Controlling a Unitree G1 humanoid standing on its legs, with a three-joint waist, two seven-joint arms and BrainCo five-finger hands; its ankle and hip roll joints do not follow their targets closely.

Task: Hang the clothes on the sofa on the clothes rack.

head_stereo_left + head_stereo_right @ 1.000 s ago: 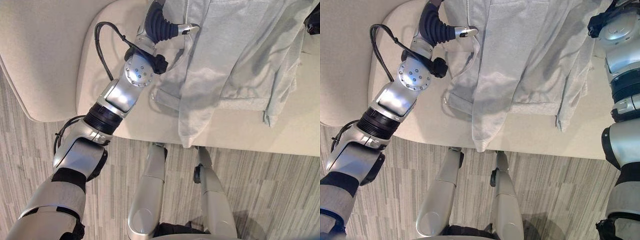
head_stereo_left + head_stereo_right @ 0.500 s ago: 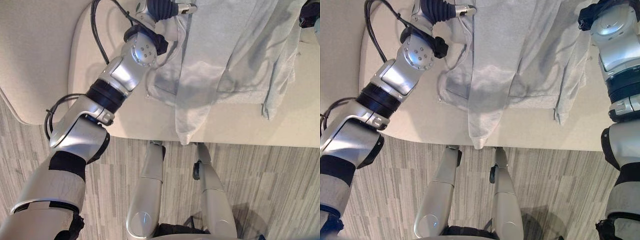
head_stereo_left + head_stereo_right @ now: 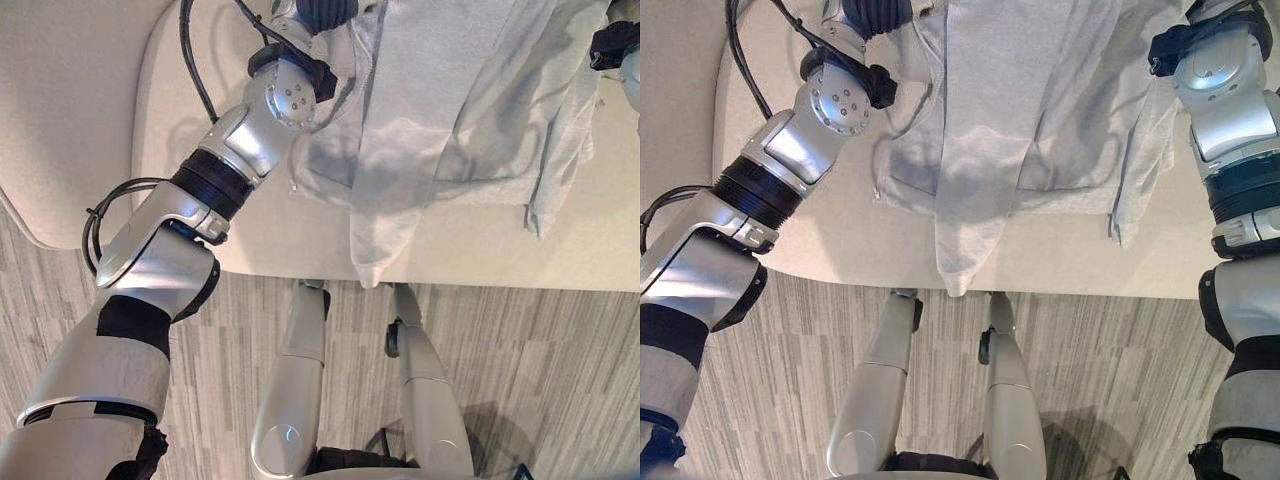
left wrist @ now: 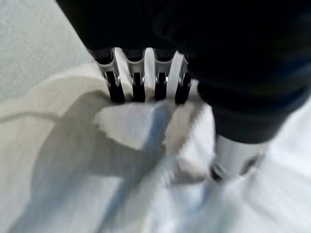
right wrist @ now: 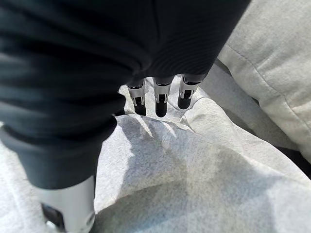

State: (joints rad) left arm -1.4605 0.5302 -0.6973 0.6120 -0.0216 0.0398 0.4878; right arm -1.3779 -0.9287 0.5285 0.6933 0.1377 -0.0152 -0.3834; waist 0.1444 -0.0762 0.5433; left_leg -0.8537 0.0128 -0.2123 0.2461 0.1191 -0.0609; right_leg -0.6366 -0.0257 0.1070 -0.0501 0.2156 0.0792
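Note:
A light grey hooded top (image 3: 450, 110) lies spread on the cream sofa seat (image 3: 200, 120), one sleeve end (image 3: 372, 265) hanging over the front edge. My left hand (image 4: 146, 68) is at the top's far left edge, its fingers and thumb (image 4: 233, 155) only starting to close on the cloth. At the far right edge my right hand (image 5: 160, 94) is wide open at the cloth, with nothing held between its fingers and the thumb (image 5: 68, 204). The rack is out of sight.
The sofa's front edge (image 3: 1090, 285) runs across the view, with grey wood-look floor (image 3: 560, 350) below it. A second cream cushion (image 3: 60, 100) adjoins the seat on the left. A thick seamed cushion edge (image 5: 272, 58) lies just beyond my right hand.
My left hand has reached further toward the sofa's back, and its fingers, earlier fully spread, are now starting to close. The top's left edge has bunched up. The view shifted slightly.

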